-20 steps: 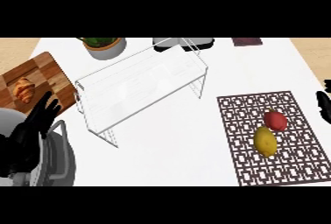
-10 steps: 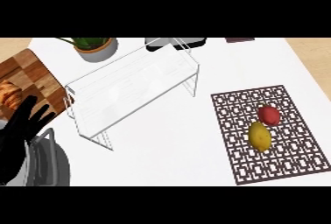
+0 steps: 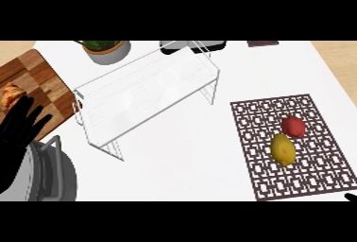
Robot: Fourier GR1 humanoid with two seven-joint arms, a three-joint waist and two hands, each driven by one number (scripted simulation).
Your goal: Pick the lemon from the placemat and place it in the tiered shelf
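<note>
Presently: yellow oval lemon (image 3: 283,149) on brown lattice placemat (image 3: 322,174), right of frame, beside red round fruit (image 3: 293,126); black left hand (image 3: 21,128), left edge, fingers straight, empty; right hand (image 3: 352,198), lower-right corner, grip unreadable, should descend clear of fruit.

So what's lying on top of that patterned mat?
A yellow lemon and a red fruit close beside it lie on the placemat. The pattern beneath them is covered.
</note>
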